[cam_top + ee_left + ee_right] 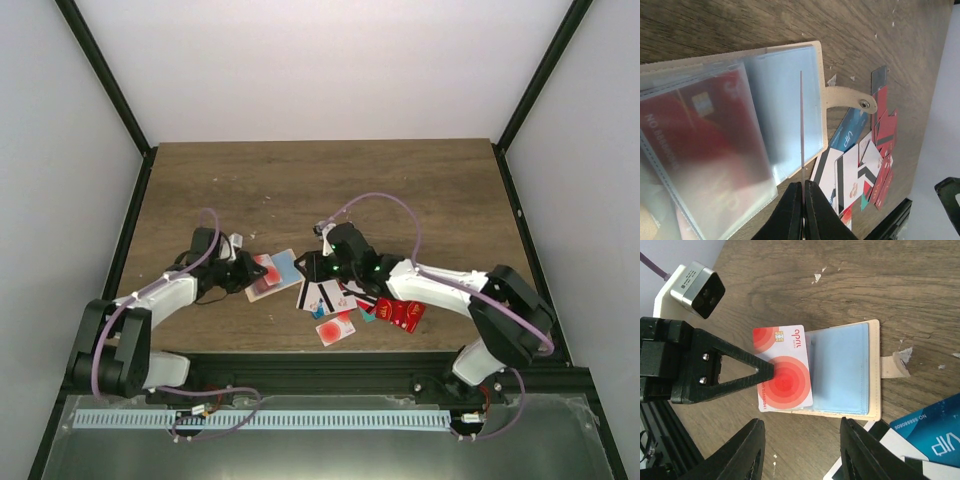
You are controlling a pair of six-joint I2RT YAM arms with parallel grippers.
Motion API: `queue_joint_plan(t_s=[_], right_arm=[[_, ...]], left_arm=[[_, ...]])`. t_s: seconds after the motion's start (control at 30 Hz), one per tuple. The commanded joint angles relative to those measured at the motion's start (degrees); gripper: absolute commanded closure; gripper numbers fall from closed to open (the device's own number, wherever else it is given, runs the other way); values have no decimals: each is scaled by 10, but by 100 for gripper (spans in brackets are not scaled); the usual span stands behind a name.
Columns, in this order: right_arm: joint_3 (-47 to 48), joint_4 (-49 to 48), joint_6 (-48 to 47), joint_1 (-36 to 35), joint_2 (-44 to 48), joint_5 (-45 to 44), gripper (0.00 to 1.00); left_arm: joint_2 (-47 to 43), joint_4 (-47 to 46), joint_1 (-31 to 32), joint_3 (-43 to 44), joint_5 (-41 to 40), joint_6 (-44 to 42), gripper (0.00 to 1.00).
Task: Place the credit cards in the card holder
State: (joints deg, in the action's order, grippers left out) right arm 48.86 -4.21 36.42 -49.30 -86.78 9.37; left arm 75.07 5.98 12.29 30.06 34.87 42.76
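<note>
As the left gripper [803, 186] pinches a card [785, 375] over the card holder [840, 365], the right gripper [801, 422] hangs spread at its three o'clock.

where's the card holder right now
In the top view the card holder lies open on the table, just left of the credit cards, with a red-circled card held over it by the left arm's jaws.

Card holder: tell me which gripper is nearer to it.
Left. The left gripper holds a card right over the card holder; the right gripper hovers open just beside it.
</note>
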Motion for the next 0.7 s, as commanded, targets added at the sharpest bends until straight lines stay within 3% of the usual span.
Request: queue_joint_plan(t_s=[0.0, 0.67], right_arm=[[52, 23, -29, 2, -30, 1, 57], [115, -17, -72, 25, -159, 69, 61]], left_arm=[[17, 8, -5, 23, 37, -22, 96], [72, 63, -6, 40, 40, -82, 96]])
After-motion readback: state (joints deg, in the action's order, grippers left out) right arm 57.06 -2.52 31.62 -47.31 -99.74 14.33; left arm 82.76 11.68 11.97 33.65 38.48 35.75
